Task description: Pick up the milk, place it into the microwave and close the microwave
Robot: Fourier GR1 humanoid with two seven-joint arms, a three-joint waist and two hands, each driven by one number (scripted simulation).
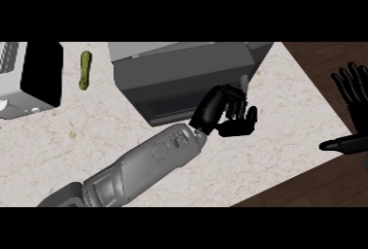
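Observation:
The grey microwave (pixel 188 73) stands at the back middle of the counter, its dark front face turned toward me and looking shut. My left hand (pixel 229 113) rests against the right end of that front face, fingers relaxed and holding nothing. The left forearm (pixel 147 163) comes in from the lower left. At the right edge, beyond the counter, my right hand (pixel 352 95) is resting, open with its fingers up. No milk shows anywhere in the view; I cannot tell whether it is inside the microwave.
A green cucumber (pixel 84 70) lies left of the microwave. A grey and black appliance (pixel 32 78) sits at the far left. The counter's edge (pixel 309 165) runs diagonally at the right, with dark wood floor beyond it.

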